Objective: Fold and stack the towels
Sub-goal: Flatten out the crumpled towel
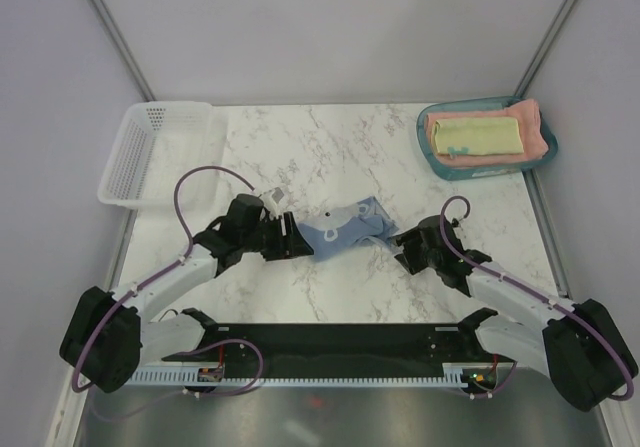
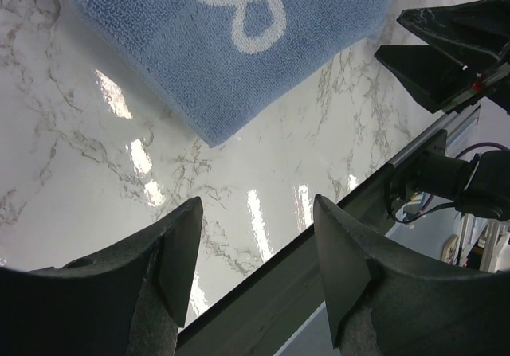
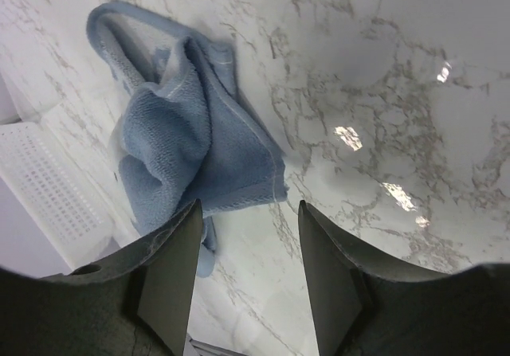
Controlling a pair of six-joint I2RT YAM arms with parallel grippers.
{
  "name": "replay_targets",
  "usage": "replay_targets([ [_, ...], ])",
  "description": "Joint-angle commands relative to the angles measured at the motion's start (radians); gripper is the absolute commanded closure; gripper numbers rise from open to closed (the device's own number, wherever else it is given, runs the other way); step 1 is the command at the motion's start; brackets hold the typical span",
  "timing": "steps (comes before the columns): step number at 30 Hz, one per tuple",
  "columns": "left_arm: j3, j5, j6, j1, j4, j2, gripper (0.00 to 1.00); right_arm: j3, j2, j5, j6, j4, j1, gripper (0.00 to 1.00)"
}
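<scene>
Left claw (image 2: 256, 205) raised (near towel (image 2: 199, 53))

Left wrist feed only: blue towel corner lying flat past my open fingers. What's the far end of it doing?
Observer: The grey-blue towel is bunched up at its right end, folded over on itself, not flat.
Operator: Right gripper got it?
Observer: No. The right gripper is open at that bunched end, not gripping it.
Operator: Other two towels?
Observer: The pale-yellow towel lies folded on the salmon-pink towel in the teal tray at the far right corner.
</scene>
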Motion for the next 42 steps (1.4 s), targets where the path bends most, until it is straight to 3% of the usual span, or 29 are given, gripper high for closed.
replay_targets([
  [1,-0.01,0.016,-0.025,-0.006,0.047,-0.037,0.35,0.043,0.035,0.04,0.134,-0.023,0.035,0.41],
  [10,-0.025,0.02,-0.033,-0.009,0.077,0.003,0.35,0.045,0.104,0.146,0.239,0.015,0.091,0.4],
  [15,-0.036,0.02,-0.051,-0.01,0.117,0.059,0.34,0.054,0.167,0.162,0.213,0.069,0.091,0.45],
  [17,-0.025,0.033,-0.051,-0.01,0.119,0.076,0.34,0.053,0.173,0.184,0.193,0.077,0.091,0.55],
  [18,-0.018,0.034,-0.051,-0.01,0.119,0.081,0.34,0.057,0.164,0.196,0.167,0.089,0.091,0.73],
  [20,-0.008,0.031,-0.052,-0.01,0.116,0.081,0.34,0.083,0.144,0.239,0.099,0.091,0.09,0.98],
  [21,0.011,0.033,-0.051,-0.01,0.11,0.079,0.34,0.13,0.118,0.245,-0.021,0.091,0.081,1.0],
  [25,0.1,0.058,0.015,-0.01,0.051,0.041,0.35,0.362,0.058,0.218,-0.419,0.027,0.076,1.0],
  [28,0.162,0.127,0.093,-0.012,0.05,0.009,0.37,0.56,0.052,0.153,-0.572,-0.109,0.076,1.0],
  [30,0.191,0.173,0.122,-0.016,0.074,-0.003,0.41,0.611,0.036,0.129,-0.571,-0.165,0.076,1.0],
  [33,0.187,0.233,0.142,-0.058,0.117,-0.01,0.44,0.562,-0.006,0.039,-0.486,-0.179,0.09,1.0],
  [37,0.141,0.194,0.133,-0.153,0.241,-0.011,0.41,0.49,-0.071,0.063,-0.345,-0.141,0.136,1.0],
  [42,0.089,0.079,0.113,-0.246,0.375,0.004,0.36,0.445,-0.073,0.074,-0.295,-0.044,0.159,1.0],
])
